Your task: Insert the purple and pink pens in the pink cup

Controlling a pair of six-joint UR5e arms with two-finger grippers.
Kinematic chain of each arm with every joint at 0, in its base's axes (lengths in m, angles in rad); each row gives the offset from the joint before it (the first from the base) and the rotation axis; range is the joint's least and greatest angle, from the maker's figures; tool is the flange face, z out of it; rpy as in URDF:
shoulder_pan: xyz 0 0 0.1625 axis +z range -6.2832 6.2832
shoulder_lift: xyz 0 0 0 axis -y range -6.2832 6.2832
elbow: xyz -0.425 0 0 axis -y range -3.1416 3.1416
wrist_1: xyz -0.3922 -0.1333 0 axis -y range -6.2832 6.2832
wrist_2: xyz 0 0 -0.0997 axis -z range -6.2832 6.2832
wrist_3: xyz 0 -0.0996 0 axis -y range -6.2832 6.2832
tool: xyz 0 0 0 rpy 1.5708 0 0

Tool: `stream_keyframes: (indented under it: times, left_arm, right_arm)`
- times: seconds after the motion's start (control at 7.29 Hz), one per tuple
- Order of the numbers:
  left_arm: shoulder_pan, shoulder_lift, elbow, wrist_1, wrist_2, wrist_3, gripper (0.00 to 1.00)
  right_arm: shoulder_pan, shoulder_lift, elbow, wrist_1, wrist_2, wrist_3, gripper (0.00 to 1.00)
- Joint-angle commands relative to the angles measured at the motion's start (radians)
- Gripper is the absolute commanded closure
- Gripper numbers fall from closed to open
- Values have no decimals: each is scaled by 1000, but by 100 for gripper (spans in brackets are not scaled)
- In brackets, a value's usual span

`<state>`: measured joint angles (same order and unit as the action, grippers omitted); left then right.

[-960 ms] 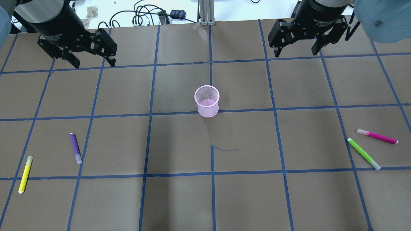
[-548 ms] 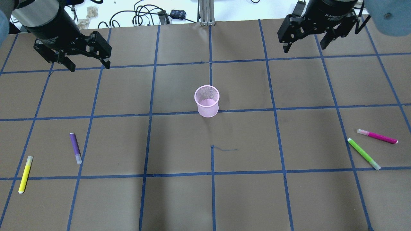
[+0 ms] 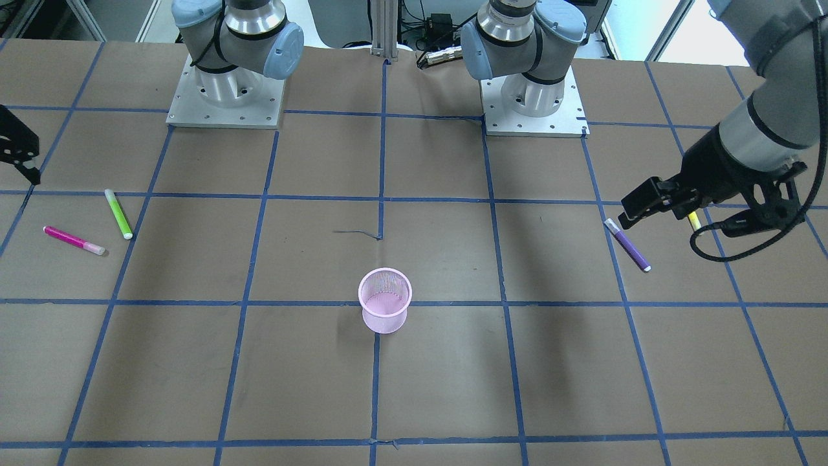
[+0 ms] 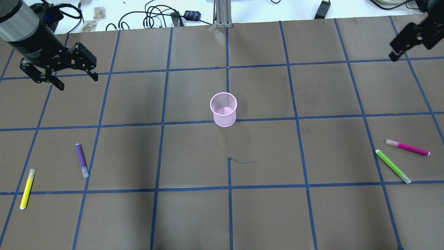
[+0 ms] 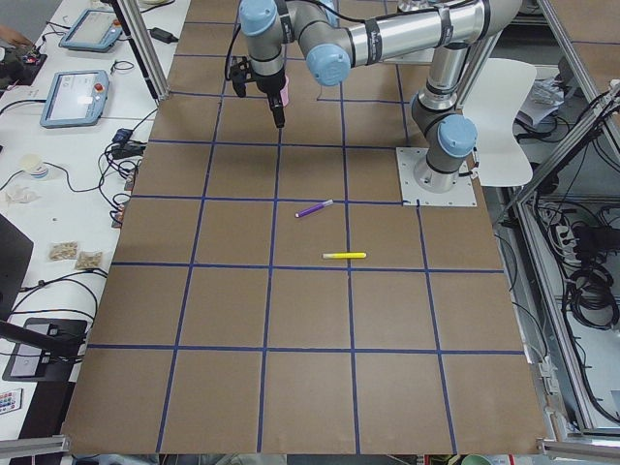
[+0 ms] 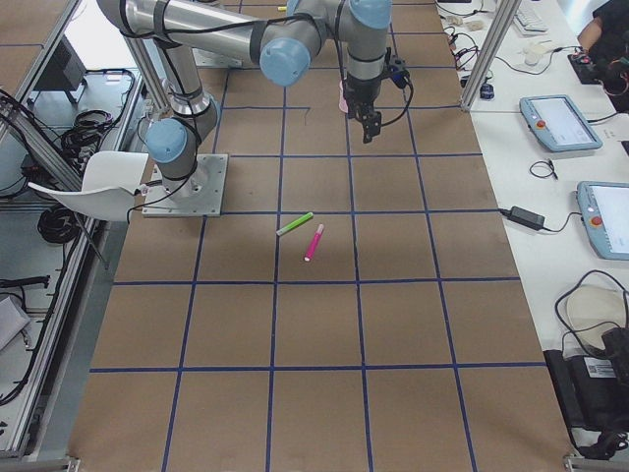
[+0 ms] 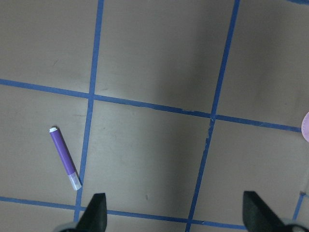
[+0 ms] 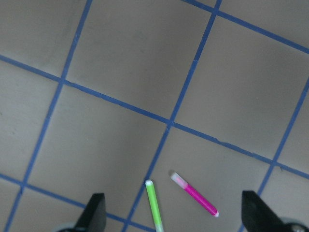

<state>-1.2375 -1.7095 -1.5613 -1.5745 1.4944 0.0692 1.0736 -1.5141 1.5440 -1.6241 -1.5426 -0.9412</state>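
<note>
The pink mesh cup stands upright near the table's middle, also in the front view. The purple pen lies at the left, also in the left wrist view. The pink pen lies at the right, also in the right wrist view. My left gripper is open and empty, above the table beyond the purple pen. My right gripper is open and empty at the far right, beyond the pink pen and partly cut off by the overhead view's edge.
A green pen lies just beside the pink pen. A yellow pen lies left of the purple pen. Cables lie past the table's far edge. The two arm bases stand at the robot's side.
Both arms have swung outward. The left gripper moved left and a little nearer the purple pen. The right gripper moved right to the view's edge. Pens and cup have not moved.
</note>
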Motion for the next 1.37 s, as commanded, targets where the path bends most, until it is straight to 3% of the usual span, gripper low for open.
stream_keyframes:
  times: [0.0, 0.14, 0.27, 0.55, 0.96, 1.23]
  left_arm:
    - [123, -88, -74, 101, -2, 24, 0]
    - [165, -122, -107, 161, -2, 46, 0]
    - [177, -152, -126, 171, 7, 31, 0]
    - [234, -202, -161, 159, 6, -1, 0]
    - [263, -257, -224, 202, 9, -25, 4]
    - [270, -297, -212, 218, 12, -37, 6]
  right_arm:
    - [-191, 2, 146, -87, 10, -416, 3]
    - [-257, 0, 251, -226, 45, -600, 2]
    - [-330, 0, 346, -316, 135, -736, 3]
    - [-466, 35, 451, -346, 304, -975, 3]
    - [-596, 249, 440, -347, 413, -1228, 7]
    - [-606, 320, 398, -332, 438, -1306, 10]
